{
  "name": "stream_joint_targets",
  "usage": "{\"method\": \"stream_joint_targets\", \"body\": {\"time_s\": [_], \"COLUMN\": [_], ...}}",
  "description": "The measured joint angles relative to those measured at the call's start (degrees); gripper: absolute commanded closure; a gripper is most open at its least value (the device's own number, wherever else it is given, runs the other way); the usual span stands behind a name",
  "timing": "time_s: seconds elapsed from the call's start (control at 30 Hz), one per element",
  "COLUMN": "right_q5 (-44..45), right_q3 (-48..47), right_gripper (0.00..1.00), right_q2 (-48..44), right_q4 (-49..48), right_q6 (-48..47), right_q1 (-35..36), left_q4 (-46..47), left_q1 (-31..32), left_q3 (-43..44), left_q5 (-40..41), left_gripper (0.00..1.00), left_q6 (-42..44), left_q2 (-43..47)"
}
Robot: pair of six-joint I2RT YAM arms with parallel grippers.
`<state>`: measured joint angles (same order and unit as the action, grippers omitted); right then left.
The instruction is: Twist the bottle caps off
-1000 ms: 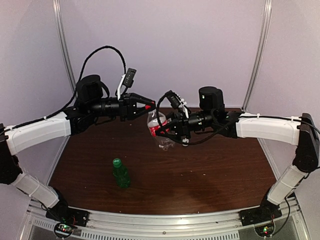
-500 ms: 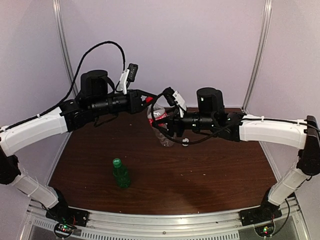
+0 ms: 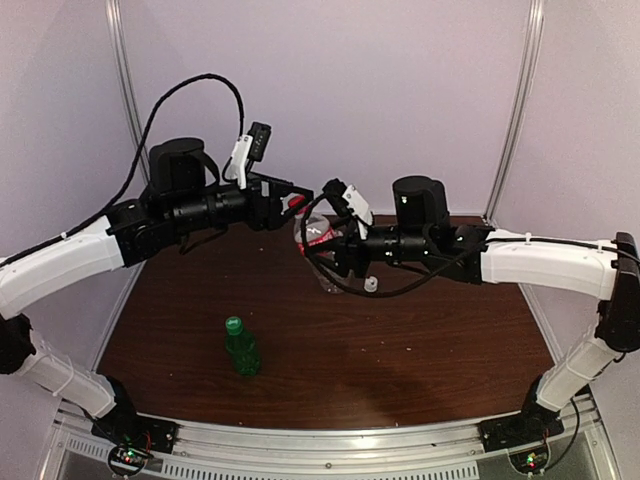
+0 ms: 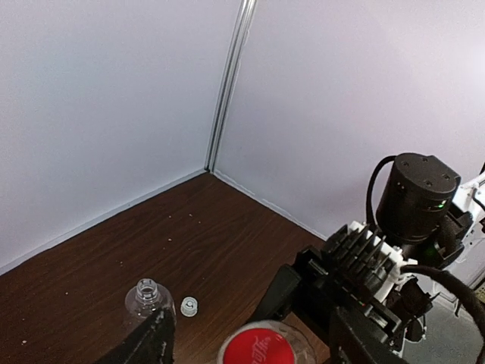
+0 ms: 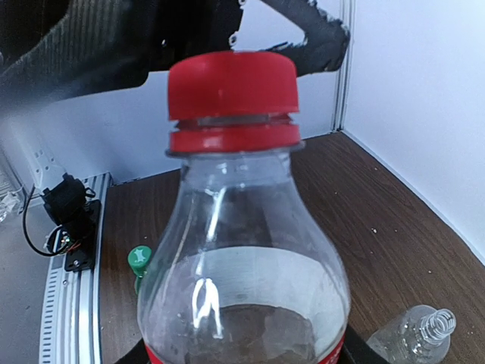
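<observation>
My right gripper (image 3: 325, 250) is shut on the clear bottle with a red label (image 5: 242, 258) and holds it above the table. Its red cap (image 5: 232, 87) sits on the neck. My left gripper (image 4: 254, 327) is open around that red cap (image 4: 256, 347), with a gap on each side between it and the fingers (image 4: 151, 337). The green bottle (image 3: 241, 350) stands upright at the front left with its green cap (image 3: 234, 324) on. The wider clear rounded bottle (image 4: 145, 297) lies open-necked on the table, its white cap (image 4: 189, 306) lying beside it.
The brown table (image 3: 430, 350) is closed in by white walls behind and on both sides, with metal posts (image 3: 515, 110) at the back corners. An aluminium rail (image 3: 330, 440) runs along the near edge between the arm bases.
My left gripper, shut on the red cap a second ago, has opened and drawn slightly back to the left. The right gripper still holds the bottle, at about the same height as before.
</observation>
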<state>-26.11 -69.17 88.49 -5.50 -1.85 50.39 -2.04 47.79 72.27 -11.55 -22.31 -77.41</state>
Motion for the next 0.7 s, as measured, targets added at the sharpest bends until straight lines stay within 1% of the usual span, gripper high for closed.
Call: {"method": "stream_joint_targets", "body": {"time_s": [0.07,0.13,0.23,0.33,0.5,0.6,0.7], "right_q5": [-2.62,-6.27,-11.87,-17.99,-26.56,-30.71,-33.92], "right_q3": [0.02,0.02,0.02,0.02,-0.02,-0.11,-0.24], "right_gripper": [0.66,0.66,0.66,0.66,0.66,0.65,0.65], "right_q2": [-0.55,-1.33,-2.32,-2.71,-2.47,-1.88,-1.25], "right_q4": [0.55,1.09,1.11,1.18,1.51,0.92,0.04], "right_q6": [-0.52,-0.98,-1.29,-1.42,-1.05,-0.13,1.36], "right_q1": [-0.39,-1.11,-2.38,-3.23,-3.52,-3.52,-3.5], "left_q4": [-0.76,-1.7,-2.78,-2.78,-2.64,-2.27,-1.33], "left_q1": [-0.59,-1.38,-3.1,-4.61,-5.05,-5.05,-5.05], "left_q3": [-0.28,-0.31,-0.44,-0.79,-0.92,-0.92,-0.92], "left_q5": [-1.79,-3.63,-7.69,-13.92,-24.76,-29.4,-32.89], "left_gripper": [0.2,0.17,0.16,0.16,0.2,0.23,0.29], "left_q6": [2.34,4.13,6.69,8.68,10.91,11.37,11.21], "left_q2": [1.75,3.41,5.75,7.37,7.56,6.8,4.83]}}
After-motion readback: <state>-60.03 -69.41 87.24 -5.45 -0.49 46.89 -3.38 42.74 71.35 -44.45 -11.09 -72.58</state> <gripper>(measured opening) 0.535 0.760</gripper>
